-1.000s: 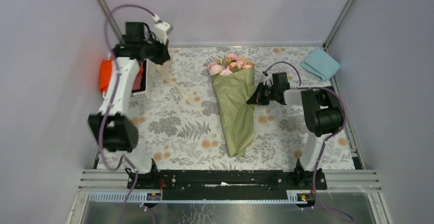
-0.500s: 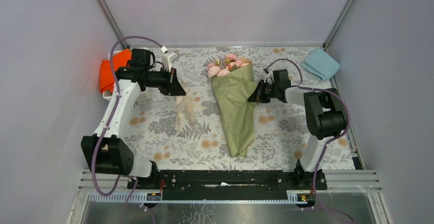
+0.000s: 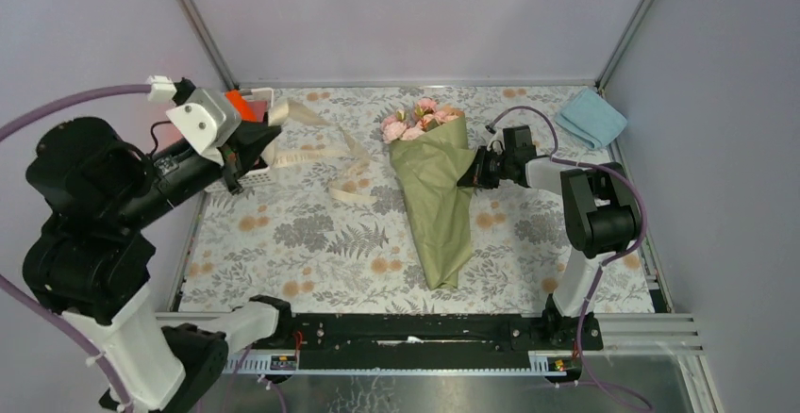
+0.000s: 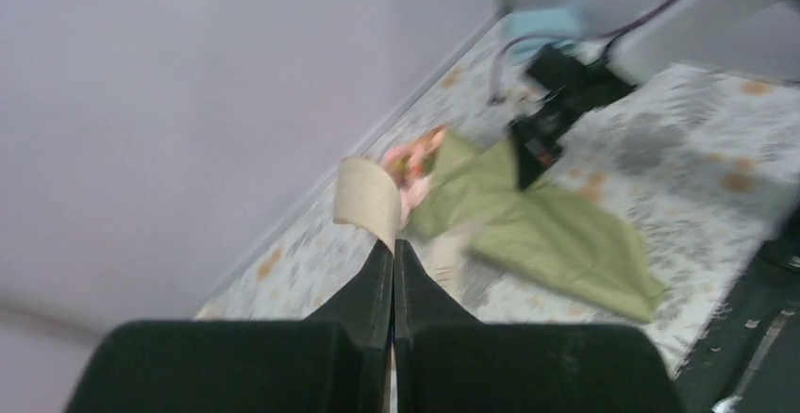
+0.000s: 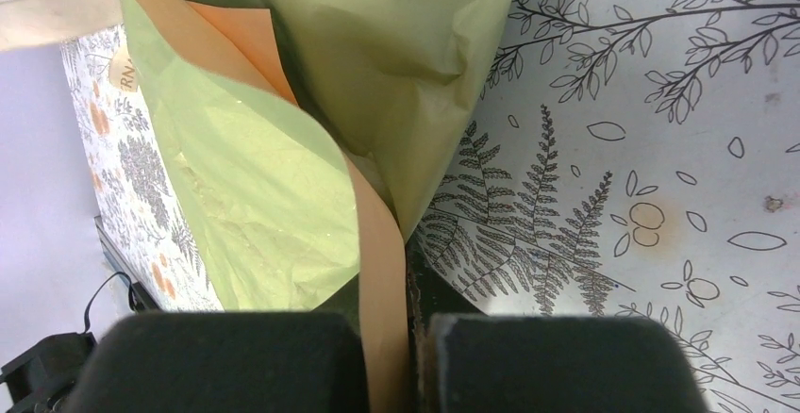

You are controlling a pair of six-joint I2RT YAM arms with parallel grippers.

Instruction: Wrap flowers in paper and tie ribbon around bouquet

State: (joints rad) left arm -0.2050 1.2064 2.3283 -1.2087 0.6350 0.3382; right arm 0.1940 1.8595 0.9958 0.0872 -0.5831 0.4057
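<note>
The table [image 3: 311, 243], spread with a grey leaf-and-flower print, stands boxed in by pale lilac walls [image 3: 415, 17]. A light blue cloth [image 3: 590, 118] lies in its far right corner and an orange cloth [image 3: 241, 104] by a white basket [image 3: 247, 177] at far left. The bouquet [image 3: 436, 206] lies mid-table, pink flowers [image 3: 420, 121] toward the back wall, with the right fingers [image 5: 245, 361] clenched on the edge of its olive paper [image 5: 245, 168]. High over the left side, the left fingers [image 4: 368, 290] pinch the cream ribbon [image 4: 368, 201], which trails down onto the table beside the bouquet.

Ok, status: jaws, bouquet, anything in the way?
Left jaws shut on the ribbon, one end raised, rest trailing. Right jaws shut on the paper edge of the bouquet. Nothing between ribbon and bouquet.
</note>
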